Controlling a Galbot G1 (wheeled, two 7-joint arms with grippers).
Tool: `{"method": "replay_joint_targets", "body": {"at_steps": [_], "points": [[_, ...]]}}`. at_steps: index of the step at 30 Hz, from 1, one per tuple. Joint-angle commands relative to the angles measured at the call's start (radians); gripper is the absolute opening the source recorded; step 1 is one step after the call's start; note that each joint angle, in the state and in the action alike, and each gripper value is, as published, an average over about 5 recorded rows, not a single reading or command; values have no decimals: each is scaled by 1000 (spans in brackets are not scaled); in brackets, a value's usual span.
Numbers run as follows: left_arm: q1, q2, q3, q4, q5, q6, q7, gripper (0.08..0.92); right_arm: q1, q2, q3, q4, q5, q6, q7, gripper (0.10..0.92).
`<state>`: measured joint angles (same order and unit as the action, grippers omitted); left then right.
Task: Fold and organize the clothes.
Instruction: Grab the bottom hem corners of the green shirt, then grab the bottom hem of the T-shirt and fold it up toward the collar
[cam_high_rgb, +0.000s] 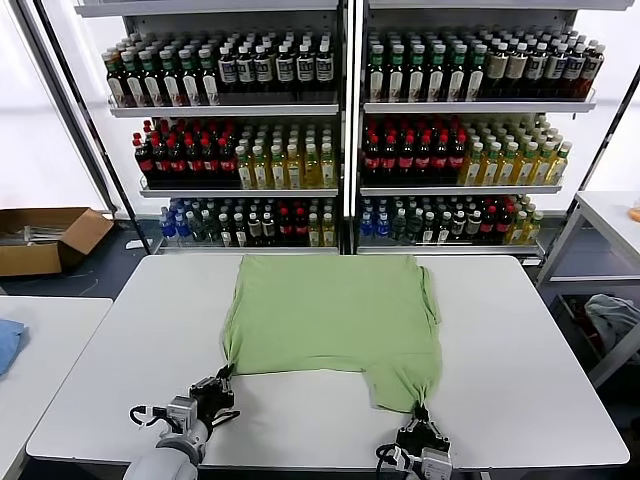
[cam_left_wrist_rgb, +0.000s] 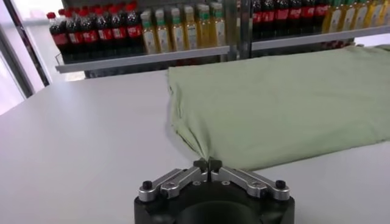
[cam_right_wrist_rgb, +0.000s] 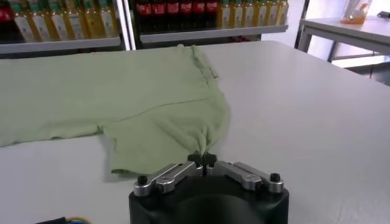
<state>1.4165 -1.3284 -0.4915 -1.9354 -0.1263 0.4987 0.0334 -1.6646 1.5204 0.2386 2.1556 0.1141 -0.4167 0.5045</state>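
From the head view, the green shirt (cam_high_rgb: 330, 320) lies spread, plain side up, in the middle of the white table (cam_high_rgb: 520, 340), with drink shelves (cam_high_rgb: 350, 130) behind. The left gripper (cam_high_rgb: 222, 380) pinches the shirt's near left corner; the right gripper (cam_high_rgb: 422, 418) pinches the near right corner, which is drawn into a point toward the robot.

In the left wrist view, the left gripper (cam_left_wrist_rgb: 207, 163) has its jaws pressed together on a peak of fabric.

In the right wrist view, the right gripper (cam_right_wrist_rgb: 202, 159) is likewise clamped on a bunched corner.

The step looks like the start of a fold. The next move likely calls for lifting both corners evenly and carrying them toward the far edge.
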Motion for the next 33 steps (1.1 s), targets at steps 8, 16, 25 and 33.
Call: {"method": "replay_joint_targets", "body": {"at_steps": [8, 16, 25, 33], "points": [[152, 17, -56, -300, -36, -44, -29, 84, -132, -70, -21, 246, 3, 51, 1, 107], [81, -8, -51, -264, -79, -47, -75, 84, -5, -51, 36, 176, 9, 66, -23, 107], [-212, -33, 12, 9, -165, -77, -165, 84, 353, -55, 65, -111, 32, 110, -104, 107], [-428, -32, 36, 241, -198, -93, -175, 84, 619, -67, 44, -361, 38, 85, -142, 107]]}}
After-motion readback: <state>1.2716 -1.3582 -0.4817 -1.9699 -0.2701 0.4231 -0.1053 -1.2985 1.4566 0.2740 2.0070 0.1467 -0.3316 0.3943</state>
